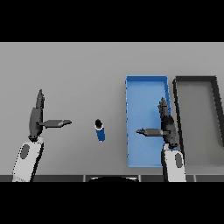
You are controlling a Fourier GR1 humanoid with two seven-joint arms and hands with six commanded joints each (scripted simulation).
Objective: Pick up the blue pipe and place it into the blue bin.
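Blue pipe [100, 130] is sitting on the grey worktop [78, 70], roughly centre of my head view, between the two hands. It's reading as a short stubby cylinder, saturated blue body, with a dark, near-black end at the far side. Long axis is running near-to-far, away from the robot, tilted very slightly so the dark end is leaning a touch to the left. Blue end is pointing back toward the robot. I can't tell whether it's lying flat or standing.

Nothing is touching it. Blue bin [130, 131] is lying just to its right, a long open rectangular tray with its long side running near-to-far; pipe is sitting beside the bin's left wall, apart from it. A dark grey bin [217, 109] of similar shape is sitting right of the blue one.

Left hand [36, 116] is showing at the left, well apart from the pipe, fingers straight and pointing away, thumb sticking out sideways toward the pipe. It's gripping nothing.

Right hand [167, 124] is hovering over the right part of the blue bin, fingers straight and pointing away, thumb sticking out left over the bin floor. It's gripping nothing either.
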